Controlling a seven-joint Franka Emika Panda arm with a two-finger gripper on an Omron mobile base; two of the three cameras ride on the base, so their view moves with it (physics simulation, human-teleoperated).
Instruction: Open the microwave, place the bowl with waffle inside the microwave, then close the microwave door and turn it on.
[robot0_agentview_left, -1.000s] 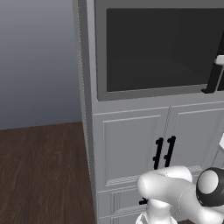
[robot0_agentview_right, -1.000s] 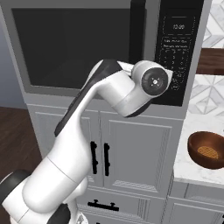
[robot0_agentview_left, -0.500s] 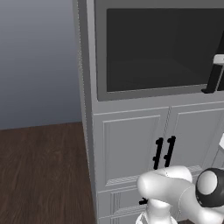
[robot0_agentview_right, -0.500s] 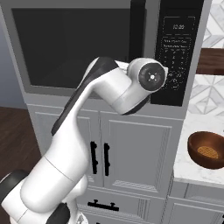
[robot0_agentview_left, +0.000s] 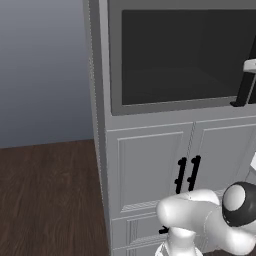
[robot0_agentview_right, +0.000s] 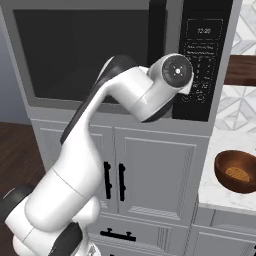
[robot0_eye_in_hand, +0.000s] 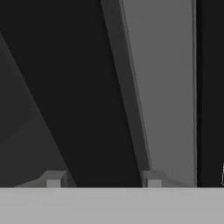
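Between claw fingertips, microwave door handle, a fingertip against each side

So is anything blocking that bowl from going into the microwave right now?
Yes. The microwave door is shut across the microwave, so the cavity is closed off. The bowl sits on the counter to the right. The claw is up close to the door.
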